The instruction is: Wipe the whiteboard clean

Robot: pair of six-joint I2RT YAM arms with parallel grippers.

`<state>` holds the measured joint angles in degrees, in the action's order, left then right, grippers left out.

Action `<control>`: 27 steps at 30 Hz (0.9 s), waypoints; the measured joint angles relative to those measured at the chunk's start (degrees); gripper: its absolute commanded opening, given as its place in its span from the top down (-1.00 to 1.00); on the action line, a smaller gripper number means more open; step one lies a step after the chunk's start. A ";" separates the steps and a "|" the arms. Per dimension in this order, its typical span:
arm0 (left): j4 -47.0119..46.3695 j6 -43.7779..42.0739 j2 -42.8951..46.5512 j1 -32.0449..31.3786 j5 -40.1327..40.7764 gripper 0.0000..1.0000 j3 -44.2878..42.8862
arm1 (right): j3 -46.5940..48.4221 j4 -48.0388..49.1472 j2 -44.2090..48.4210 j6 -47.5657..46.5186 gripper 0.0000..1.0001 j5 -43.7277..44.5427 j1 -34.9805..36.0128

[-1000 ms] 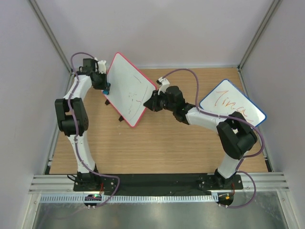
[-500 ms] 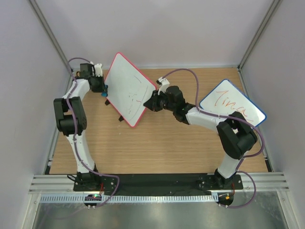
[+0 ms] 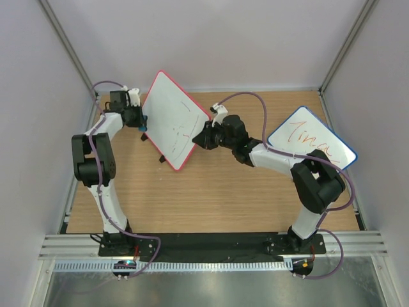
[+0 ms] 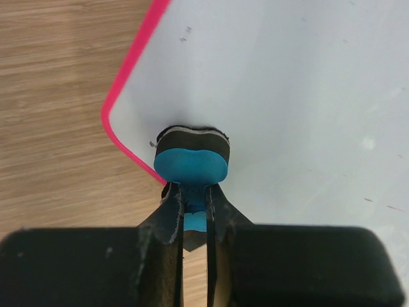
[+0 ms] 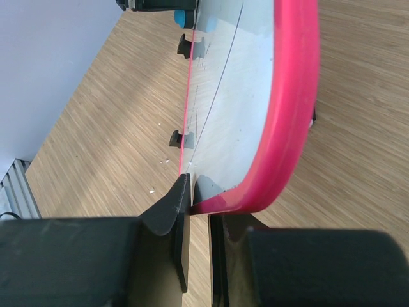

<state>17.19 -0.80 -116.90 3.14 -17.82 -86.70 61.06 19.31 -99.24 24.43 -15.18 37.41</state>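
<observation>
The whiteboard (image 3: 172,118), white with a red-pink frame, stands tilted above the wooden table and carries a few faint thin marks. My right gripper (image 3: 203,135) is shut on its right edge, and the pink frame (image 5: 291,96) is pinched between those jaws (image 5: 199,192). My left gripper (image 3: 142,121) is shut on a blue eraser (image 4: 192,157). The eraser's dark felt presses on the white face (image 4: 287,96) close to the board's rounded left corner. In the right wrist view the eraser (image 5: 184,18) shows at the board's far end.
A blue-framed board (image 3: 311,146) with orange writing lies at the right, beside the right arm's elbow. Small black clips (image 5: 176,137) stick out from the held board's lower edge. Grey walls close in the table on three sides.
The left arm has shifted a little downward, and the eraser has stayed near the board's left edge. The right gripper and the board have held nearly still.
</observation>
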 measured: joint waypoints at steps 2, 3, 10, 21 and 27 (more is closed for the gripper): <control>-0.22 0.20 1.20 -0.68 0.11 1.00 1.42 | 0.11 -0.13 0.00 0.11 0.98 0.00 -0.02; -0.22 0.31 1.95 -1.11 0.09 0.99 2.19 | 0.13 -0.13 0.00 0.11 0.98 0.00 -0.02; 0.44 0.37 7.74 -5.68 0.09 0.99 7.15 | 0.11 -0.50 -0.07 0.37 0.98 0.09 -0.33; 3.63 0.37 10.43 -8.17 -2.91 0.99 7.61 | 0.11 -0.90 -0.17 1.18 0.98 0.48 -0.76; 7.69 0.22 3.61 -3.96 -4.00 1.00 -1.38 | 0.11 0.20 -0.66 1.14 0.98 0.28 -0.63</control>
<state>24.88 -0.58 -113.30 -0.82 -21.82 -88.07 61.17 19.51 -99.90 25.56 -14.90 36.77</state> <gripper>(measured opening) 0.078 0.180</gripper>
